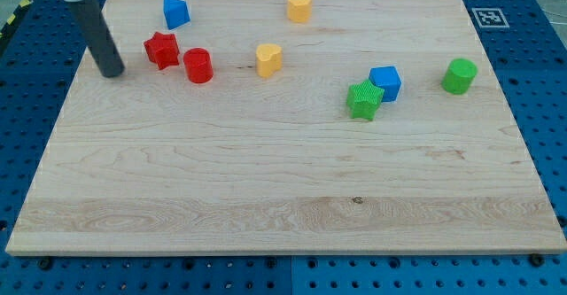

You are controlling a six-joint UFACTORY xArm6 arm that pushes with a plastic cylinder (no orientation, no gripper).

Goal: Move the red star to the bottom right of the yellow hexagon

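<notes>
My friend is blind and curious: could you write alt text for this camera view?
A dark rod's tip rests on a wooden board just left of a red star, which is close to a red cylinder. Nearby are a blue block and two yellow blocks; at the right, a green star touches a blue cube, beside a green cylinder.

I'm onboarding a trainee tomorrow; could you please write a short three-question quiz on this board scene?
1. True or false: my tip touches the red star.
2. Which block sits right beside the red star, on the view's right? A) red cylinder B) green star C) blue cube
3. Fill in: the yellow hexagon lies near the view's ___ edge.

Key: 1 false, it stands apart at the view's left; 2 A; 3 top.
</notes>
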